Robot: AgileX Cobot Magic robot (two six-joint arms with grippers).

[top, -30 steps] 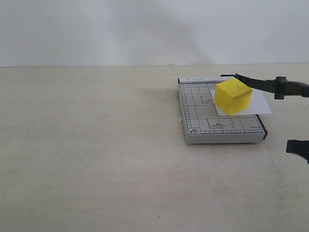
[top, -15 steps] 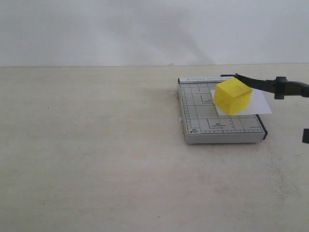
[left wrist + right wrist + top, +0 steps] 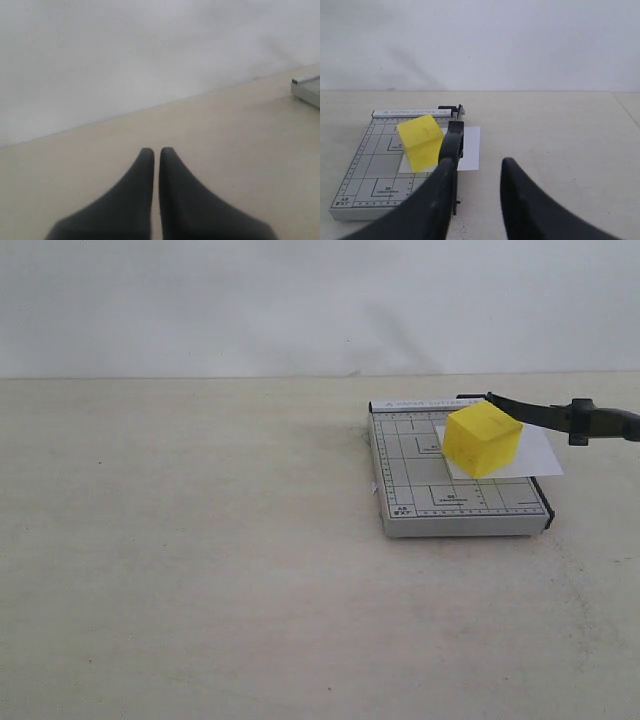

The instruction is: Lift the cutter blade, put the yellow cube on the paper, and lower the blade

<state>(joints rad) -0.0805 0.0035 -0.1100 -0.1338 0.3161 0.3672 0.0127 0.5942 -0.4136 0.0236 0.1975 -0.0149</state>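
Since the earlier frame the right hand [image 3: 477, 163] has left the right edge of the exterior view; nothing else has shifted. Its wrist camera shows its fingers spread, holding nothing, set back from the cutter and above the counter [image 3: 200, 560]. The left hand [image 3: 156, 150] has its fingers pressed together with only a slit between them, empty, well apart from the grey gridded base [image 3: 420, 490]. The yellow cube [image 3: 483, 440] sits on the paper [image 3: 540, 456], which lies on the far right part of the base and overhangs its right edge. The cutter blade [image 3: 545, 415] stands raised, its handle out beyond that edge.
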